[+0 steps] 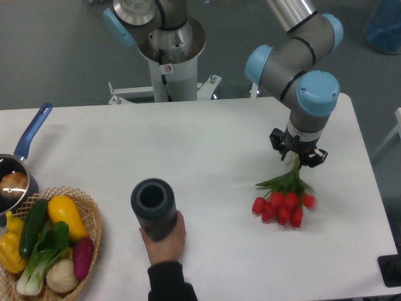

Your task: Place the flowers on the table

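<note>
The flowers, a small bunch of red tulips with green stems and leaves, hang heads-down at the right side of the white table, at or just above its top. My gripper points straight down and is shut on the green stems at the top of the bunch. The fingertips are mostly hidden behind the wrist and leaves. The red heads look slightly blurred.
A person's hand holds a dark ribbed cylinder at the front middle. A wicker basket with vegetables stands at the front left. A blue-handled pot sits at the left edge. The robot base stands behind the table.
</note>
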